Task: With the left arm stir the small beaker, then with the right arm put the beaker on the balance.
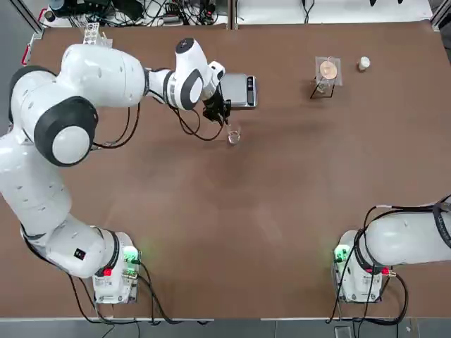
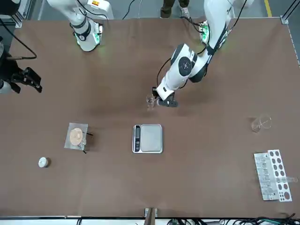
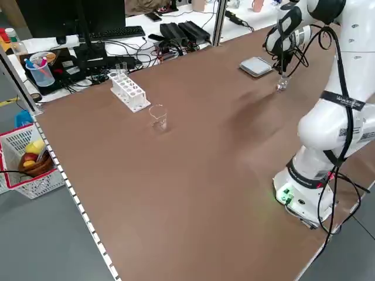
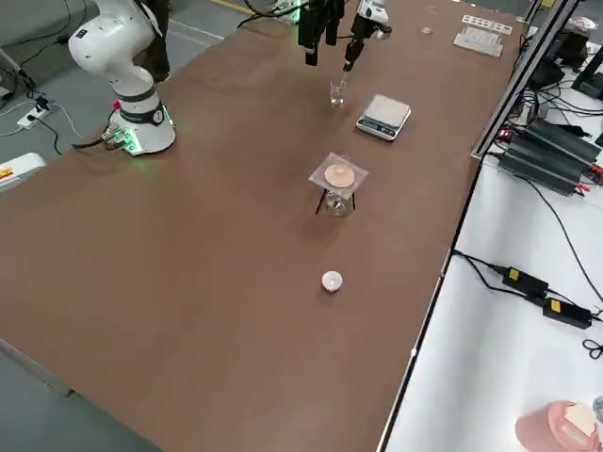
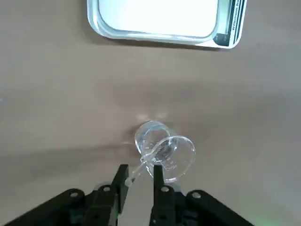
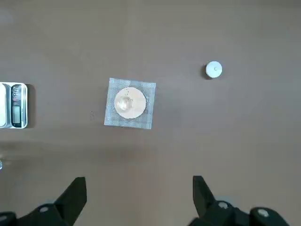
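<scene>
Left hand (image 5: 142,172) just beside small beaker (image 5: 164,153) (fingers parted); right hand (image 6: 140,178) well apart.

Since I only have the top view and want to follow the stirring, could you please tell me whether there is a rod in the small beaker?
Observer: Yes, the left wrist view shows a clear rod leaning in the small beaker, its outer end near the left tool.
Operator: Thank you; is that tool closed on it?
Observer: No, its fingers stand apart, with a gap wider than the rod.
Operator: And where is the right tool, please?
Observer: Off your picture, at the right arm's side of the table, its fingers wide apart.
</scene>
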### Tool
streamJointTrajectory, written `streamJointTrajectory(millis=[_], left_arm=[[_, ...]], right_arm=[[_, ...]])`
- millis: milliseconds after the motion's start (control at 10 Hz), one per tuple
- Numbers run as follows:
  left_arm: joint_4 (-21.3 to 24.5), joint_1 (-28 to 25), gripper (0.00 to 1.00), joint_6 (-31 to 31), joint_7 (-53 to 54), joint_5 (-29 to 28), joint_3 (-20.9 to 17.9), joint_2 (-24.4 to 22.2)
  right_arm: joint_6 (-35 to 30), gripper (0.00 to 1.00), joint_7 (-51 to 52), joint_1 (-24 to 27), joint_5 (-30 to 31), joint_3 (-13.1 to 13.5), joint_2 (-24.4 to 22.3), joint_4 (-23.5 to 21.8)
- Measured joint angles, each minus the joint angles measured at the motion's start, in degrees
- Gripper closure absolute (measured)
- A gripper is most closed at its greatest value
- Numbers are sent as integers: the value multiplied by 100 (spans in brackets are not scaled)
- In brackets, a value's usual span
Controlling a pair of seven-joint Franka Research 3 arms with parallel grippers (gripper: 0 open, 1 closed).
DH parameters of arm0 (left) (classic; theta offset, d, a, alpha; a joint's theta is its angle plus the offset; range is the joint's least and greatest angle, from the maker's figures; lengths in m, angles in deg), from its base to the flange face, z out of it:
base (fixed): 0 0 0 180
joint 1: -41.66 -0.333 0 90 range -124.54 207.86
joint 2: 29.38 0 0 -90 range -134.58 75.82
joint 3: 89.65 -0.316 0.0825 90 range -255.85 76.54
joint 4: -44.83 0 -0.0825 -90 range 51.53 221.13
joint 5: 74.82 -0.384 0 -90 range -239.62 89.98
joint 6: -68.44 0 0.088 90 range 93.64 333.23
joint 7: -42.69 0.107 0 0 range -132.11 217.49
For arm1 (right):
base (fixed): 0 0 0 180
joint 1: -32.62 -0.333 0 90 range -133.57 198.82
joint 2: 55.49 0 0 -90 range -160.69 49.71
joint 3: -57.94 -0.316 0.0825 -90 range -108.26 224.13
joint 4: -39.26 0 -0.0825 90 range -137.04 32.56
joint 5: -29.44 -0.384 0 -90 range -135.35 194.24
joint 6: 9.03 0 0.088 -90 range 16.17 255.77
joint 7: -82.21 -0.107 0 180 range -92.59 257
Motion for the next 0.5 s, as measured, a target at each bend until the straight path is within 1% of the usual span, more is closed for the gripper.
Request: streamJointTrajectory(millis=[500], left_arm=[[0, 0, 73, 10, 0, 0, -1, 0]], right_arm=[[0, 0, 0, -2, 0, -7, 0, 0]])
